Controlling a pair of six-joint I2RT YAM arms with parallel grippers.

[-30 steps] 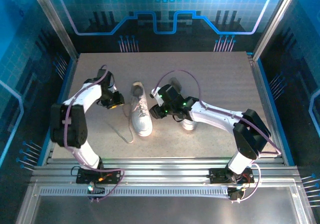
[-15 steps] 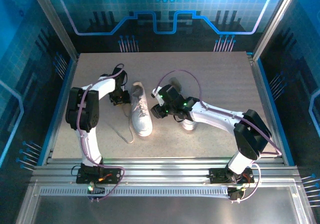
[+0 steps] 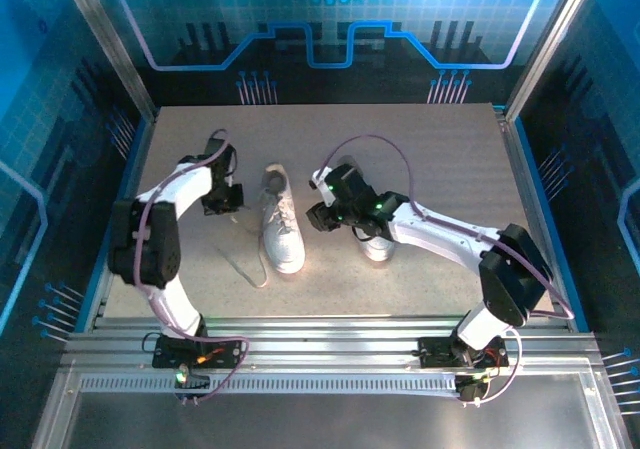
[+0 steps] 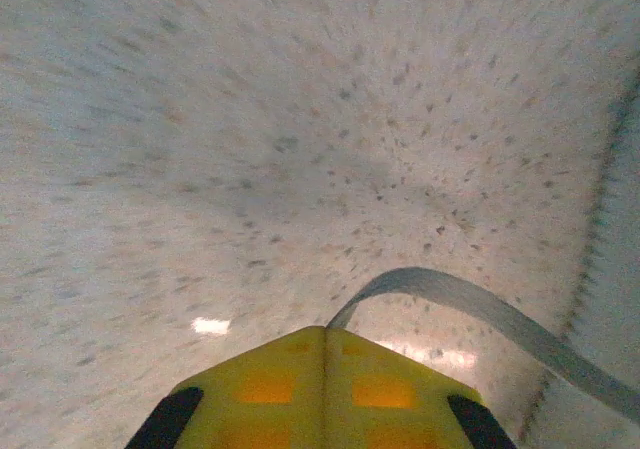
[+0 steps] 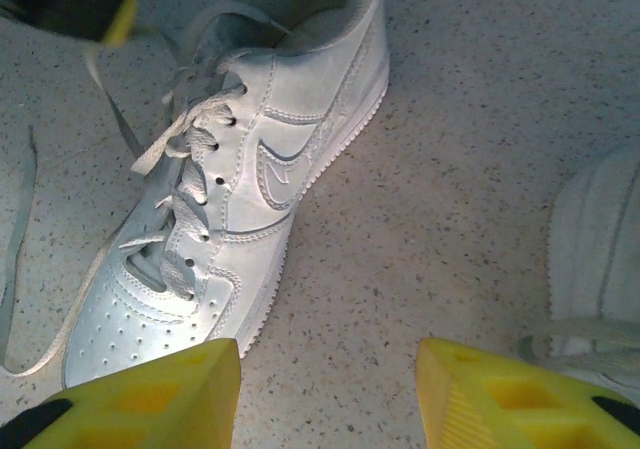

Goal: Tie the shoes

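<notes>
Your left gripper [image 4: 323, 331] has its jaws pressed together, and the lace [image 4: 450, 287] comes out from between the tips, so I judge it is pinched there. To do this step well, draw the lace away from the shoe slowly and low over the table [image 4: 200, 119], and watch that the flat band does not slide out of the tips. The first shoe [image 3: 281, 224] lies just beside this gripper, its toe toward the arm bases. Your right gripper [image 5: 330, 389] has its jaws apart and holds nothing. It hangs over bare table between the first shoe and the second shoe [image 5: 595, 259]. Another lace end [image 3: 240, 269] lies loose on the table.
</notes>
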